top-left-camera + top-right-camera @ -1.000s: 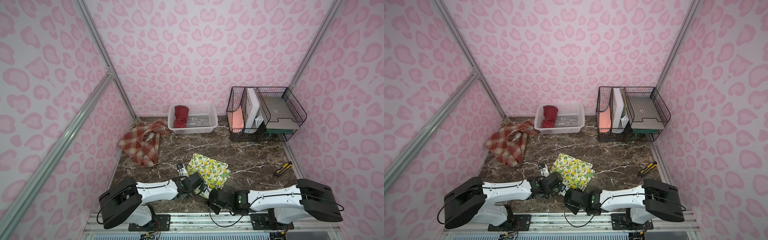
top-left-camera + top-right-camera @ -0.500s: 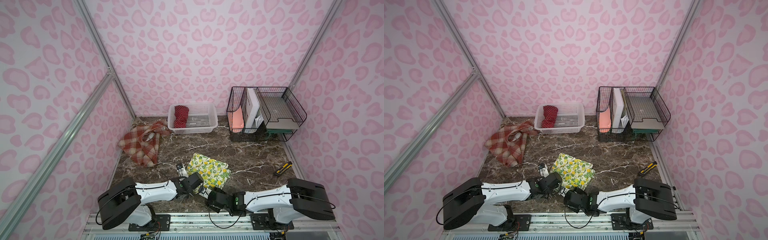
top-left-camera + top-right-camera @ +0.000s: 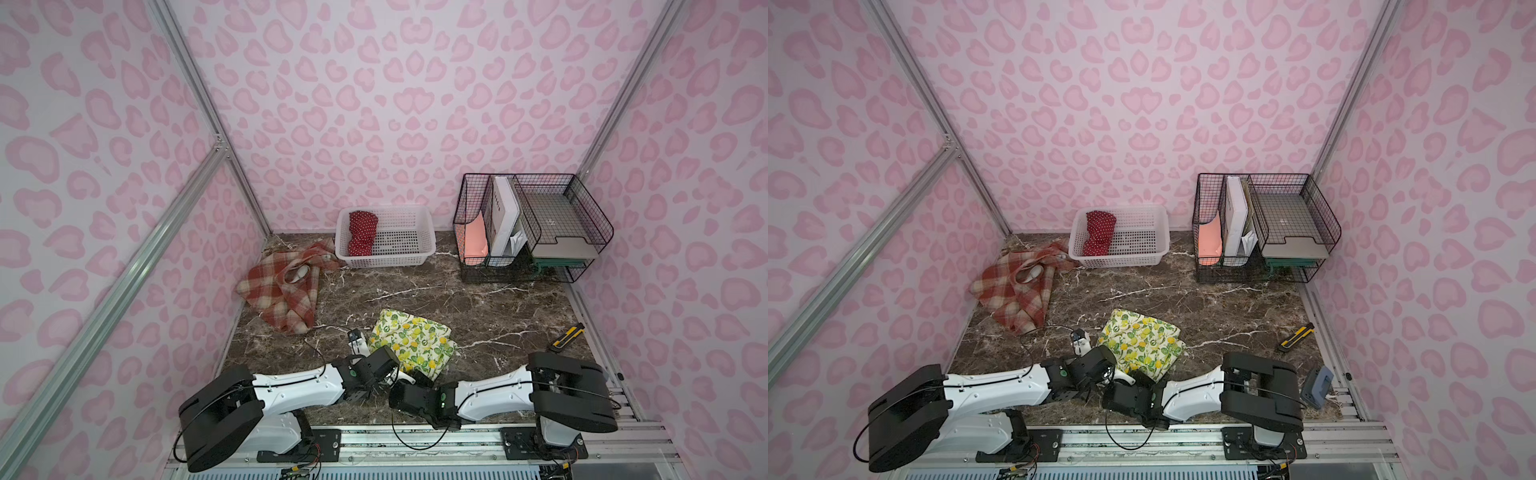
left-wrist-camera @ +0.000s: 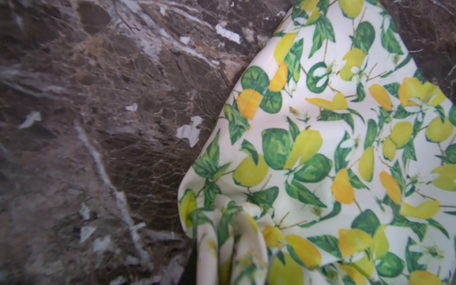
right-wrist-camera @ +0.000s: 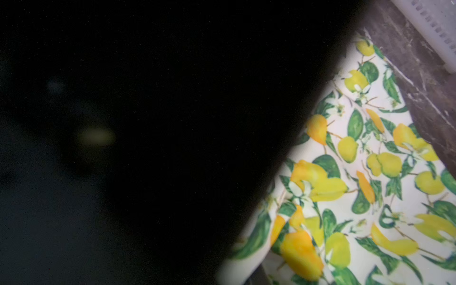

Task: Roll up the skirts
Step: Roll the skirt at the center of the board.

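The left claw (image 3: 395,374) is clamped on the near corner of the lemon skirt (image 3: 411,343), which lies on the counter (image 3: 457,299) just beyond both claws. The right claw (image 3: 422,380) is closed at the same edge; whether it holds cloth cannot be told.

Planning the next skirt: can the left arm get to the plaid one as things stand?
Probably yes, once freed: only bare table lies between the left arm and the plaid skirt. Its claw, though, looks shut on the lemon skirt.
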Motion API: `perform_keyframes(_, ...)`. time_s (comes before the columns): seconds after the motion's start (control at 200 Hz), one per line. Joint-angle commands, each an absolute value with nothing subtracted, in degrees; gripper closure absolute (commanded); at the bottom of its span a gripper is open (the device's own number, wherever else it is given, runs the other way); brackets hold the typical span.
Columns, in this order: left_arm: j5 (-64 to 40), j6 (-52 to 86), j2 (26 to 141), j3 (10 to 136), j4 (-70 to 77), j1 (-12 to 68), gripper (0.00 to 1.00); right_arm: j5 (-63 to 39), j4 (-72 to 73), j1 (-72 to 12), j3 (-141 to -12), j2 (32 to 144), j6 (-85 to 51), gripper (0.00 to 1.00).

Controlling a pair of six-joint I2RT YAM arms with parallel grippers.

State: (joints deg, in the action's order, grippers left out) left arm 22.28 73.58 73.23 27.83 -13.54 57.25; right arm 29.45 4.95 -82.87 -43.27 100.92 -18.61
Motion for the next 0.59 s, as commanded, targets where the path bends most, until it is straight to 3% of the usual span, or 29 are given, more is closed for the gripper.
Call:
perform_keyframes(0.0,18.17,71.21,71.59,28.04,-16.53,56.97,1.0,20.14,-8.75,-82.38,-42.89,102.69,-19.94,1.0)
perform_keyframes(0.095,18.28,70.76,70.13,28.0,-17.95,56.24,1.0,15.24,-9.86,-81.84,-42.99,101.06,-19.8,1.0)
perform_keyframes(0.22,18.15,70.64,68.44,28.3,-21.56,54.16,1.0,0.62,-9.61,-78.85,-42.32,97.21,-20.44,1.0)
perform_keyframes(0.375,18.73,70.01,63.51,28.41,-27.45,50.29,0.49,-21.95,-4.53,-71.23,-40.96,95.26,-24.77,1.0)
perform_keyframes(0.48,20.81,69.02,57.4,28.9,-33.3,47.86,0.38,-33.22,1.44,-65.57,-39.59,96.69,-28.2,1.0)
perform_keyframes(0.59,22.87,68.12,50.46,28.97,-38.56,46.49,0.35,-44.48,9.05,-59.62,-38.5,97.65,-32.6,1.0)
